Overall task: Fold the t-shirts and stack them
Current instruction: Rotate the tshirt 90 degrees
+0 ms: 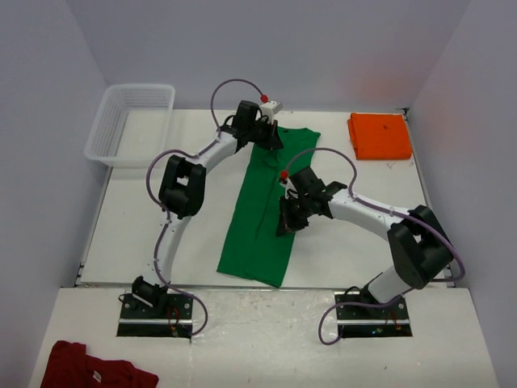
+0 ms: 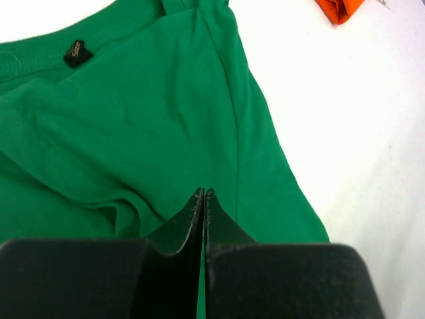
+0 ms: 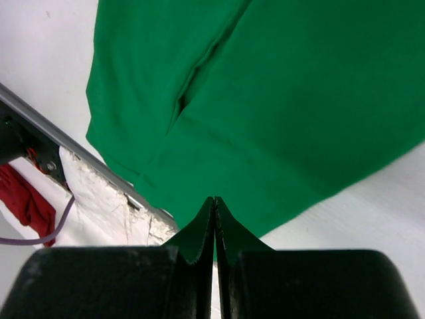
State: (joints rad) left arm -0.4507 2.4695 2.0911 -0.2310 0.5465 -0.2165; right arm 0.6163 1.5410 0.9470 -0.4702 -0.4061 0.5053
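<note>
The green t-shirt (image 1: 252, 242) lies on the white table as a long narrow strip, folded lengthwise, with its collar at the far end. The orange t-shirt (image 1: 380, 136) sits folded in a neat rectangle at the back right. My left gripper (image 1: 273, 139) is shut over the green shirt's collar end; in the left wrist view its closed tips (image 2: 204, 191) hover over green cloth (image 2: 133, 119) below the neck label. My right gripper (image 1: 284, 226) is shut above the strip's right edge near its middle, tips (image 3: 214, 199) pressed together over the hem area (image 3: 279, 100). No cloth shows between either pair of jaws.
A white mesh basket (image 1: 129, 121) stands at the back left corner. A dark red garment (image 1: 97, 368) lies on the near shelf by the left arm's base, also in the right wrist view (image 3: 23, 199). The table's metal front rail (image 3: 80, 149) runs just past the shirt's hem.
</note>
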